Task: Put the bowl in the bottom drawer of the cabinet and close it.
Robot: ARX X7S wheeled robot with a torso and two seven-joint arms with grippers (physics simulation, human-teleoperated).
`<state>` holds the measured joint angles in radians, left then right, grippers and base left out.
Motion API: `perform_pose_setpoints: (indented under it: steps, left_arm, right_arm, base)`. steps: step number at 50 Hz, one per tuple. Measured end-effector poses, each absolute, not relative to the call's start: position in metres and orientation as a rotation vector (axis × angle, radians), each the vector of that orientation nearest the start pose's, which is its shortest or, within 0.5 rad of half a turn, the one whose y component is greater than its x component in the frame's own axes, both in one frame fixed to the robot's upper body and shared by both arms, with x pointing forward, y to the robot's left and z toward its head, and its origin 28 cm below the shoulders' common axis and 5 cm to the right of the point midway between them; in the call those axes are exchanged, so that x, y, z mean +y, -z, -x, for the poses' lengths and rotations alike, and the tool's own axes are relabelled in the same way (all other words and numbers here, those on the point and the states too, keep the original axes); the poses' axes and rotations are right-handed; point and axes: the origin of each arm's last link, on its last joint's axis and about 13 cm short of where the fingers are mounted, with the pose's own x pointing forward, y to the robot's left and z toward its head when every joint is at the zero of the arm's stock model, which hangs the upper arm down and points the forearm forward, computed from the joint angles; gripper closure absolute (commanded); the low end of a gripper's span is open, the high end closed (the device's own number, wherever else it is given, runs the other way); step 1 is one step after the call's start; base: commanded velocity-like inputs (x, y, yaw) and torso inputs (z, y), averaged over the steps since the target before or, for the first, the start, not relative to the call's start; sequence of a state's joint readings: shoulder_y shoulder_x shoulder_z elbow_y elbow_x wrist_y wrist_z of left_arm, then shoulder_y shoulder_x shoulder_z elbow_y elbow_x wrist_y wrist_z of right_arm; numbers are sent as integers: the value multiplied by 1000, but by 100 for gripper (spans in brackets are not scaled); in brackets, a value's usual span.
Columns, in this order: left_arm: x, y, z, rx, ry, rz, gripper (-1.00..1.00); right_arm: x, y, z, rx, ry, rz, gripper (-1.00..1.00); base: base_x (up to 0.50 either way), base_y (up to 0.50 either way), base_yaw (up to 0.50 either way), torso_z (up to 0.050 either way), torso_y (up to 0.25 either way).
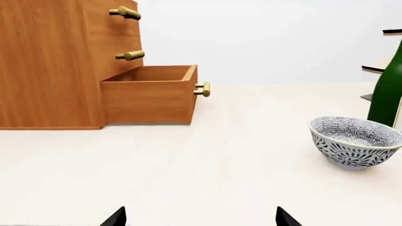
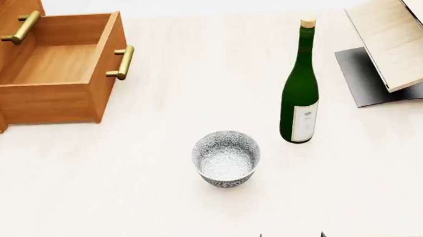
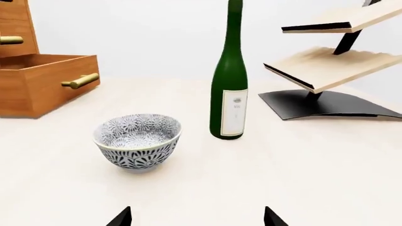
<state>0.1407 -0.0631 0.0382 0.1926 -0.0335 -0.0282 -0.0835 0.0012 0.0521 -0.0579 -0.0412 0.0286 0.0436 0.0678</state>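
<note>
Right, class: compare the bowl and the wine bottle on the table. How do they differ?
The bowl is low, wide and open-topped; the wine bottle is tall, narrow and corked. The bowl is white with a grey-blue pattern; the bottle is plain dark green with a pale label. Both stand upright on the table, close together but apart.

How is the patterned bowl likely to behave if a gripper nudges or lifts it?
The bowl looks rigid and glazed, so probably slippery and chip-prone. Its narrow foot under a wide rim suggests a rim push could tip it. It sits upright, apart from the wine bottle.
</note>
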Motion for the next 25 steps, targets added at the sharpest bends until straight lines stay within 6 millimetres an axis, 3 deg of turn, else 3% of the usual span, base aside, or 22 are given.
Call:
perform_pose_setpoints:
  steps: [8, 25]
  left_arm:
    - [215, -23, -156, -23, -54, -18, -100]
    - [216, -21, -139, -14, -58, -21, -100]
  right_arm:
    - [-100, -46, -217, -28, 23, 41, -100]
    - [-103, -147, -221, -173, 16, 60, -100]
  base:
    - [0, 0, 0, 0, 0]
    - [0, 0, 0, 0, 0]
